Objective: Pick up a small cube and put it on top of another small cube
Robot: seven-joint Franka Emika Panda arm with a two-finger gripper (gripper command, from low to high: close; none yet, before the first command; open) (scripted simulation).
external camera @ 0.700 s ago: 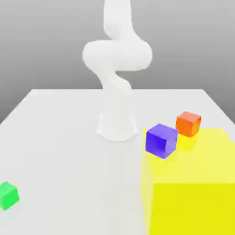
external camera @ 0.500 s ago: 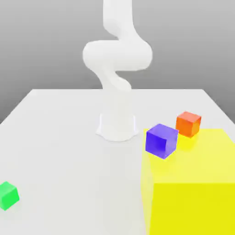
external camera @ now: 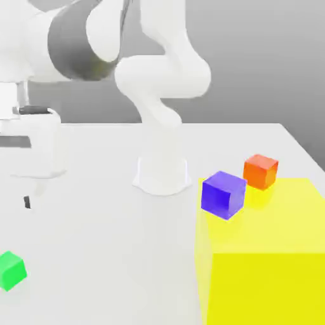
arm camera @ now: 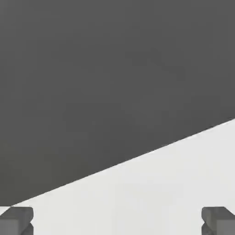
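Moved since earlier: the arm's forearm and hand swung into the exterior view's left side, where moments before only the base column and an upper loop of the arm stood; the cubes and block lay exactly as they had.
Gripper (external camera: 26,202): hung above the white table (external camera: 108,254), with one dark fingertip (external camera: 26,202) visible below the white hand body; in the hand view two dark fingertips (arm camera: 16,219) sat far apart, so the jaws were spread wide and held nothing.
Green cube (external camera: 11,271): rested on the table near the exterior view's lower left corner, below the gripper in the picture and apart from it, untouched.
Purple cube (external camera: 223,194): sat on the left edge of the big yellow block (external camera: 266,254).
Orange cube (external camera: 260,171): stood on top of the yellow block at its far edge, near the purple one.
Stage, as judged: approach to the pick, grasp not yet begun.
Risk at pick: the green cube lay close to the table's edge, so an off-centre descent could have nudged it away or off the table.
Risk at carry: the raised yellow block meant a low transfer could have clipped its side.
Risk at placing: a skewed release could have toppled the cube or pushed the purple one off the block.
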